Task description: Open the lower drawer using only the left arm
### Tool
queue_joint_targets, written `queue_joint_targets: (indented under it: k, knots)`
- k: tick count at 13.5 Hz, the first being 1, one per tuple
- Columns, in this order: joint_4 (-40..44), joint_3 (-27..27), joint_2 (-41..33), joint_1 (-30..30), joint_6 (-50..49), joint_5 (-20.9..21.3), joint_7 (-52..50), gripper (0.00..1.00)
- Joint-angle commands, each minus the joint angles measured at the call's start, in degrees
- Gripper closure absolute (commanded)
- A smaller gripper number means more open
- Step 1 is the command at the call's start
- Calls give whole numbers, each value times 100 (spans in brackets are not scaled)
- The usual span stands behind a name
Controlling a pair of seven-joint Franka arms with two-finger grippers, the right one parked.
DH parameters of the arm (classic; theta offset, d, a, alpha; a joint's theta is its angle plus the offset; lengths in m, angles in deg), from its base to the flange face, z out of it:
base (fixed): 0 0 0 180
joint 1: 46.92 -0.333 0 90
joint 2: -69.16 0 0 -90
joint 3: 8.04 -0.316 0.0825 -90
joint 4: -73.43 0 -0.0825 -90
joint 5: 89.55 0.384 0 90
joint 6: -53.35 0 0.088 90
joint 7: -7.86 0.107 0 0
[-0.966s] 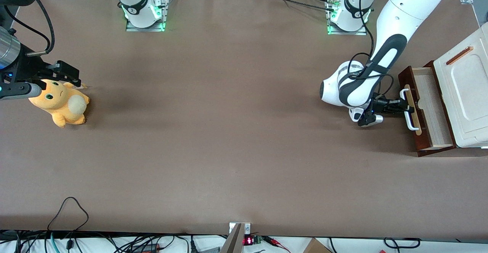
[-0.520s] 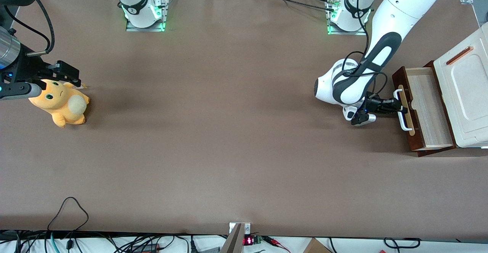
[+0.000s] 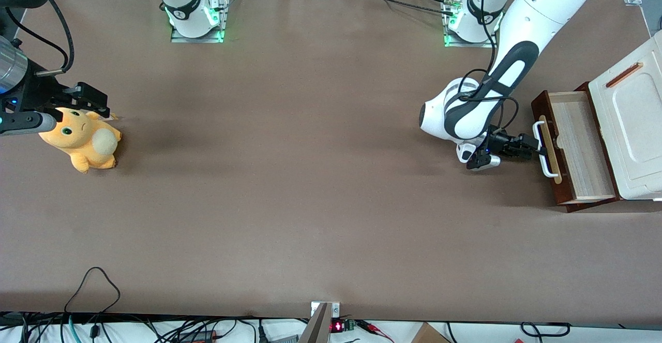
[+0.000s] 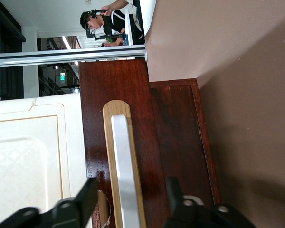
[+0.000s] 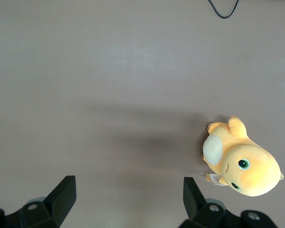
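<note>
The drawer [image 3: 579, 146] is sitting at mid-height of the front frame, close to the frame edge at the working arm's end of the tabletop [image 3: 310, 188]. It is standing well out of the white cabinet [image 3: 633, 136], showing most of its pale wood inside, so the opening is looking largely done. The white arm [image 3: 522, 27] is reaching down from the upper part of that frame. Its tool [image 3: 535, 147] is hanging level just in front of the drawer's dark front, pointing straight at it. The relation that matters is between the tool and the white handle [image 3: 541, 146]. The handle's long axis is running from farther to nearer the front camera, slightly tilted, and the tool is meeting it crosswise near its middle. In the wrist view the tool [image 4: 133, 185] is released: one finger [image 4: 88, 190] is lying on each side of the handle bar [image 4: 126, 161], with a visible gap on both sides and neither one pressing it. The drawer is sliding along the tool's own pointing line. Any further pull would therefore call for closing on the bar and drawing back toward the parked arm's end. If the opening is judged enough, a straight retreat along that same line would clear the bar without snagging it.
</note>
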Motion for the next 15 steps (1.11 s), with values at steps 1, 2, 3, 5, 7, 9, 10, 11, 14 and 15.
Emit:
queue_joint_targets:
  k: [1, 2, 3, 5, 7, 9, 10, 11, 14, 15]
  knots:
    - [550, 159, -140, -5, 197, -826, 227, 0]
    - [805, 203, -244, -5, 346, -1301, 453, 0]
    - [1165, 221, -324, 4, 461, -1810, 830, 0]
    - [2034, 195, -412, 13, 480, -2865, 1795, 0]
    - [2598, 142, -727, 13, 480, -3841, 2282, 0]
    - [2829, 38, -1192, 4, 462, -4580, 2930, 0]
    - [2995, -68, -1386, 4, 462, -4993, 3265, 0]
    - [3249, -251, -1553, 13, 436, -5536, 3703, 0]
    - [3348, -910, -2194, 21, 444, -7232, 4191, 0]
    - [3313, -1226, -2466, 21, 462, -8056, 4208, 0]
